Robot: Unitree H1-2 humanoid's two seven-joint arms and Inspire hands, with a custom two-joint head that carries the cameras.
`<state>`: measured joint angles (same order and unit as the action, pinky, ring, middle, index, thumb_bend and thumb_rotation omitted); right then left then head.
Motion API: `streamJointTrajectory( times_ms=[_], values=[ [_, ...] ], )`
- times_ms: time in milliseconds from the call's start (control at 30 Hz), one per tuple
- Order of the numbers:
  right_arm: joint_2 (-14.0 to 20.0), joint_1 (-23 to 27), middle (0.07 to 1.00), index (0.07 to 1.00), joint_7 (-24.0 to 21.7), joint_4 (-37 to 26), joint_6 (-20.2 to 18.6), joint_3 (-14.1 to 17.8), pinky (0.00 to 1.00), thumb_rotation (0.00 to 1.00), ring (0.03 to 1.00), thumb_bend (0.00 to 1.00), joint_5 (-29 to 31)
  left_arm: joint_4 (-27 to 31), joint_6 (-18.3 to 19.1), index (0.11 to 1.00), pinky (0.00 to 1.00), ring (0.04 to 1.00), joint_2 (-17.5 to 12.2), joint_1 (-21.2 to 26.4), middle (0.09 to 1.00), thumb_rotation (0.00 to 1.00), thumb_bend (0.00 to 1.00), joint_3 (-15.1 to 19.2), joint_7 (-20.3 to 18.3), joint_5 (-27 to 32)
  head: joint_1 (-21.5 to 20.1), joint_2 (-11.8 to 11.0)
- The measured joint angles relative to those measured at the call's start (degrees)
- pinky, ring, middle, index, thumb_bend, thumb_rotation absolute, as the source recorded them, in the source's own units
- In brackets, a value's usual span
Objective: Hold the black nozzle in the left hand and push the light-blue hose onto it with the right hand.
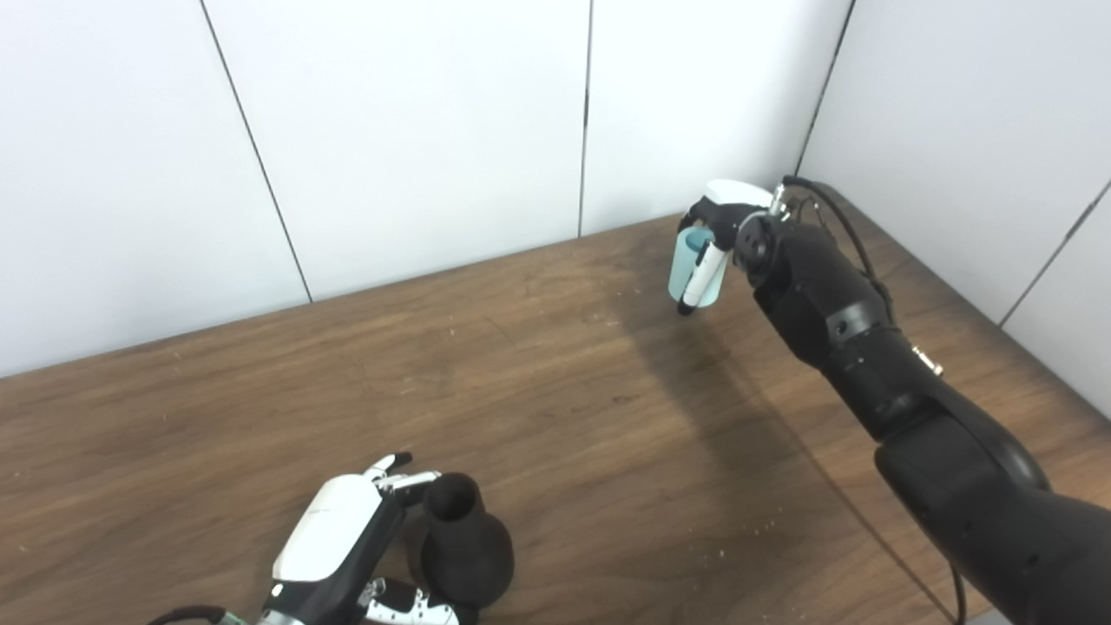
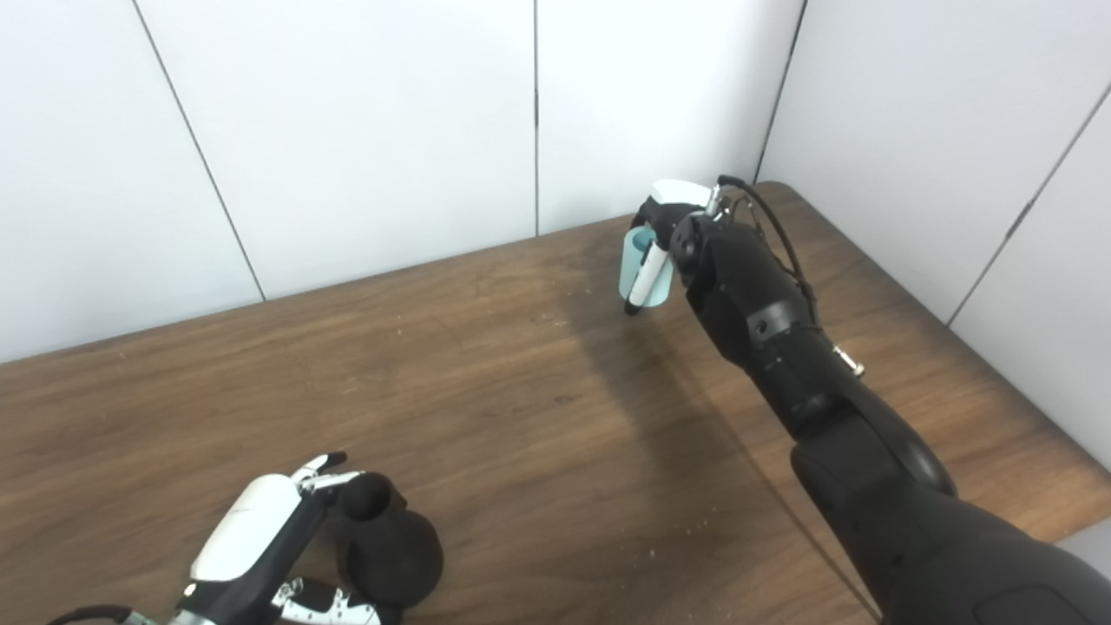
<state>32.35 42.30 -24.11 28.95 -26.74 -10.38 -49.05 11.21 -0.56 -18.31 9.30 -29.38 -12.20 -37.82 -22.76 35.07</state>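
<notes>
A black bell-shaped nozzle (image 1: pixel 460 542) stands upright near the front edge of the wooden table, open neck up. My left hand (image 1: pixel 343 542) wraps it from the left, with fingers behind the neck and the thumb against its wide base. Far off at the back right, my right hand (image 1: pixel 725 230) is shut on a short light-blue hose (image 1: pixel 694 269), held upright on the table with its open end showing at the top. A white finger crosses the front of the hose. The two parts are well apart.
The brown wooden table (image 1: pixel 555 391) runs to white wall panels at the back and right. Its rounded far right corner (image 2: pixel 781 187) lies just behind the right hand. A thin cable (image 1: pixel 846 239) trails along the right forearm.
</notes>
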Motion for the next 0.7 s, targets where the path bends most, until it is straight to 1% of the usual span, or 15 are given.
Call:
streamJointTrajectory(
  times_ms=[133,400,533,567,600,667,700],
  values=[
    [0.0,0.1,0.756,0.767,0.3,0.8,0.0,-1.4,0.61,0.00,0.688,0.88,0.4,0.0,0.0,0.513,0.91,0.631,0.1,-0.1,0.445,0.00,0.52,0.0,0.0,0.0,0.1,0.2],
    [0.0,0.7,0.742,0.760,0.3,0.8,0.0,-2.8,0.60,0.00,0.677,0.87,1.4,0.0,0.0,0.516,0.91,0.624,0.1,-0.1,0.441,0.00,0.52,0.0,0.0,0.0,0.4,0.5],
    [0.0,0.7,0.723,0.736,0.5,0.8,0.0,-2.9,0.56,0.00,0.622,0.85,2.3,0.2,0.0,0.514,0.91,0.624,0.1,-0.1,0.444,0.00,0.52,0.0,0.0,-0.2,0.2,0.7],
    [0.1,0.7,0.702,0.717,0.5,0.8,0.0,-2.9,0.54,0.00,0.590,0.84,2.4,0.2,0.0,0.513,0.91,0.624,0.1,-0.1,0.446,0.00,0.52,0.0,0.0,-0.2,0.2,0.7],
    [0.1,0.7,0.695,0.710,0.6,0.8,0.0,-2.9,0.53,0.00,0.578,0.84,2.5,0.2,0.0,0.513,0.91,0.624,0.1,-0.2,0.446,0.00,0.52,0.0,0.0,-0.2,0.2,0.7],
    [0.1,0.7,0.644,0.662,0.6,0.7,0.0,-2.9,0.49,0.00,0.529,0.82,2.5,0.3,0.0,0.513,0.91,0.624,0.1,-0.2,0.446,0.00,0.52,0.0,0.0,-0.2,0.2,0.8],
    [0.1,0.7,0.577,0.624,0.6,0.7,0.0,-2.9,0.47,0.00,0.468,0.65,2.5,0.3,0.0,0.513,0.91,0.624,0.1,-0.2,0.447,0.00,0.52,0.0,0.0,-0.2,0.2,0.9]
  ],
)
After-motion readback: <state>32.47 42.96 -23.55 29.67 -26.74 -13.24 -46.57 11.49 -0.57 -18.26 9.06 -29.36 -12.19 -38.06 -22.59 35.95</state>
